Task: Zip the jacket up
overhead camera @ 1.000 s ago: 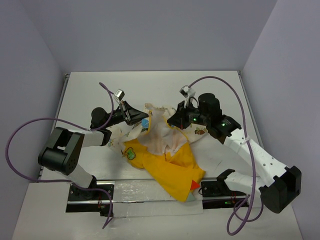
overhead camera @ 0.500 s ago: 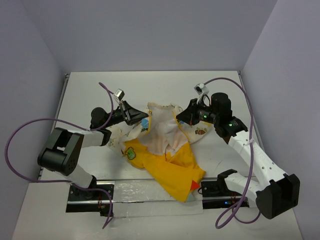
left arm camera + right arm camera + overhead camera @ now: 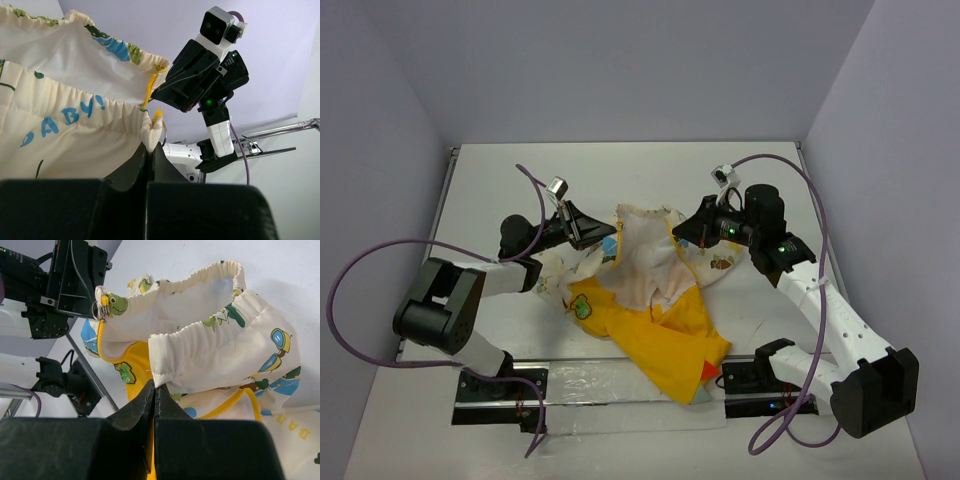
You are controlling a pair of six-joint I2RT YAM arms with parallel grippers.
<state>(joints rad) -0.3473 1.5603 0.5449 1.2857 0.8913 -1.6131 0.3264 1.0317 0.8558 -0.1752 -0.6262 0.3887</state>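
The jacket [image 3: 660, 335] lies mid-table, its yellow side [image 3: 131, 371] with a green patch [image 3: 583, 307] near the front and its cream cartoon-print cloth [image 3: 642, 262] lifted between the arms. My left gripper [image 3: 603, 240] is shut on one hem corner [image 3: 150, 134] beside the yellow zipper tape and a metal ring [image 3: 164, 135]. My right gripper [image 3: 678, 232] is shut on the opposite cream hem corner [image 3: 162, 367]. In the right wrist view the fingertips [image 3: 148, 390] pinch the cloth edge, and the left gripper [image 3: 99, 301] holds the ringed corner across the opening.
A metal rail [image 3: 570, 372] and a clear plastic sheet [image 3: 610, 400] run along the near edge under the jacket's red-tipped end [image 3: 708, 372]. Purple cables [image 3: 360, 270] loop beside both arms. Grey walls close the table on three sides.
The right arm has swung right and back with its cloth corner, drawing the cream hem wider apart. The left arm has stayed in place.
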